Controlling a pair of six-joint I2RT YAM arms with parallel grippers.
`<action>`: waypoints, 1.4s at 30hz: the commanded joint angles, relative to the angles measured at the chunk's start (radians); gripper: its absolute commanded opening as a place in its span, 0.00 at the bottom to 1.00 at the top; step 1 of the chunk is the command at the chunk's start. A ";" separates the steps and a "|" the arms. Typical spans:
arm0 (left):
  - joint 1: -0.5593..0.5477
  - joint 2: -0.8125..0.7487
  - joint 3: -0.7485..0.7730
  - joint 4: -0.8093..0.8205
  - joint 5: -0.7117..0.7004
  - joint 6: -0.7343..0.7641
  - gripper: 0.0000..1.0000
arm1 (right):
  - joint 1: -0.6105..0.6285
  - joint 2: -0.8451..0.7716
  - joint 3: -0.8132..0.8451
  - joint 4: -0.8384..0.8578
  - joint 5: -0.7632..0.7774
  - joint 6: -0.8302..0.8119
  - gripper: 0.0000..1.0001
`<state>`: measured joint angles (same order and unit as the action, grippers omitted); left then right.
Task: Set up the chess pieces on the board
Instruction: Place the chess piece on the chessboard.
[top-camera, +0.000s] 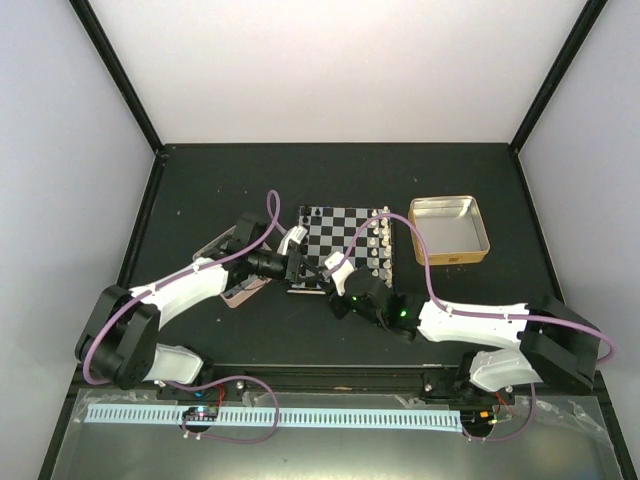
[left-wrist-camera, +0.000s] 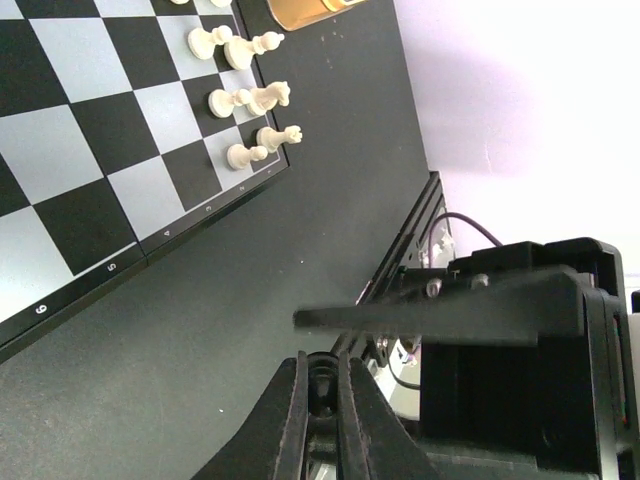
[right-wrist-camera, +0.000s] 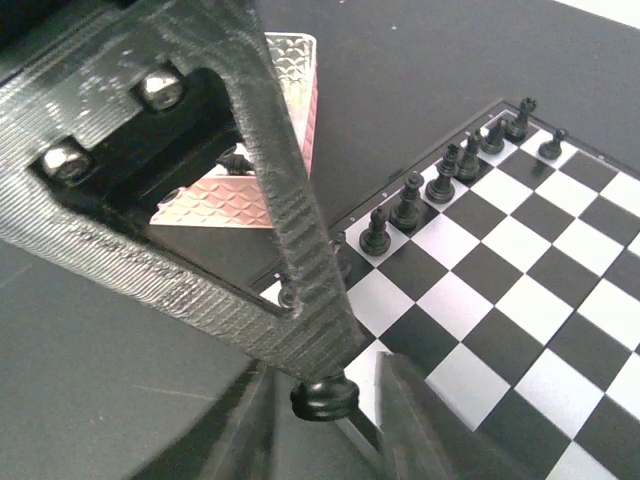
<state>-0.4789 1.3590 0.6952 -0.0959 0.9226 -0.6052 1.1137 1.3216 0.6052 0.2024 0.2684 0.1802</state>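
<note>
The board (top-camera: 345, 238) lies mid-table. Several black chess pieces (right-wrist-camera: 440, 185) stand along its left edge and white pieces (top-camera: 380, 245) along its right edge. My left gripper (top-camera: 303, 268) is shut on one black chess piece (left-wrist-camera: 322, 385) and holds it over the board's near-left corner. In the right wrist view that piece's round base (right-wrist-camera: 325, 397) hangs between the spread fingers of my right gripper (right-wrist-camera: 325, 425), with a gap on each side. The right gripper (top-camera: 336, 274) is open. The left gripper's finger (right-wrist-camera: 285, 210) hides the piece's top.
A pink-rimmed tin (right-wrist-camera: 250, 200) lies left of the board, under the left arm, with a black piece (right-wrist-camera: 235, 160) in it. A gold-rimmed tin (top-camera: 450, 228) stands right of the board. The board (left-wrist-camera: 80, 150) and white pieces (left-wrist-camera: 250, 100) also show in the left wrist view.
</note>
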 joint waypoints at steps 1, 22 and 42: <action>-0.003 -0.015 0.030 0.020 -0.013 0.015 0.02 | -0.009 0.007 0.024 0.041 0.020 0.015 0.35; -0.184 0.104 0.331 -0.232 -0.965 0.188 0.02 | -0.313 -0.233 -0.065 -0.151 -0.014 0.481 0.64; -0.167 0.624 0.819 -0.498 -1.208 0.101 0.02 | -0.380 -0.282 -0.065 -0.262 -0.014 0.575 0.64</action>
<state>-0.6666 1.9350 1.4376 -0.5335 -0.2356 -0.4805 0.7448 1.0569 0.5468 -0.0448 0.2512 0.7406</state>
